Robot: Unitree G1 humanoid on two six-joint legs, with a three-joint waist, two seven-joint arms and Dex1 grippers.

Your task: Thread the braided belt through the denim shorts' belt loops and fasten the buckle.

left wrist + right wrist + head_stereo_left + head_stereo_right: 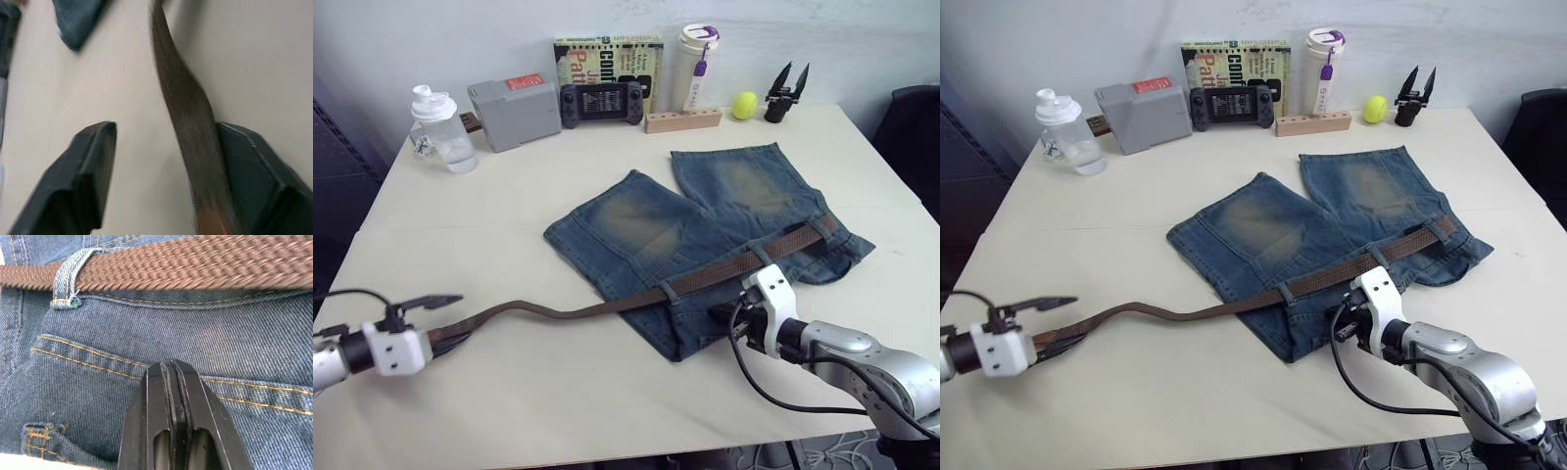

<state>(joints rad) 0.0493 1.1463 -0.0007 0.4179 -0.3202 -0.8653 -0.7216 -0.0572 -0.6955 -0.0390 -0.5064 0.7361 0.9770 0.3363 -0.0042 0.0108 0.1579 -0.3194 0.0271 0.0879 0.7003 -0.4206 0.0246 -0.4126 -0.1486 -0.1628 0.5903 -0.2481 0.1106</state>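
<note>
The belt (724, 274) sits loose in the spread left claw (161, 161) and may slip; the right claw (172, 382), pressed together, rests on the shorts (636, 230).

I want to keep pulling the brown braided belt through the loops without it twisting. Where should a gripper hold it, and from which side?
Probably on the free stretch of the brown braided belt lying on the pale wooden table, left of the faded blue denim shorts. It is a flat strap, so come from above and pinch its flat faces. The left gripper is open around the tip end, with the belt against one finger.

Beige table (558, 196), prob. white wall (431, 39)
</note>
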